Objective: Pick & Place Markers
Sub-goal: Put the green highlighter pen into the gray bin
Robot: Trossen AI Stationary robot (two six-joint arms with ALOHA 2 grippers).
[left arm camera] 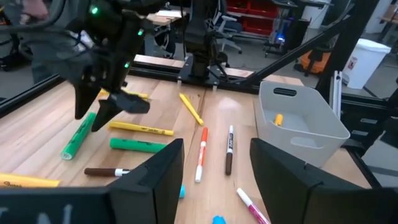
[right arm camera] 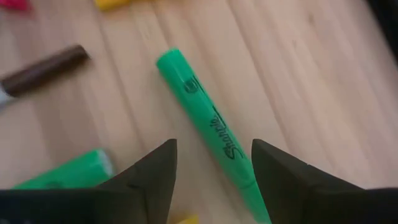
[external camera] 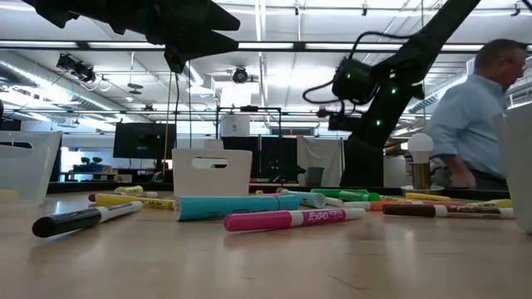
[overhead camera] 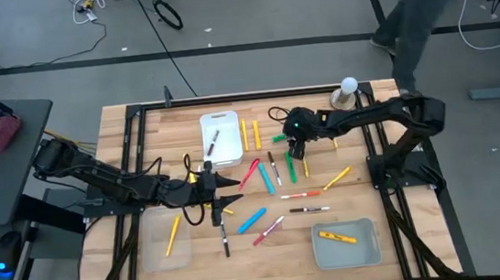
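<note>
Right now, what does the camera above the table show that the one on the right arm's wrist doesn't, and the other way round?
Only the high view shows the whole table, both arms, the left gripper, three trays and a person walking past. Only the right wrist view shows the lettering on a green marker lying between the open fingers of the right gripper. Both show that gripper over green markers, not gripping any.

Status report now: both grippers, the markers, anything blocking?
Right gripper open, low over green marker, not gripping. Left gripper open, empty, above table centre. Markers scattered; brown marker and second green marker close by.
</note>
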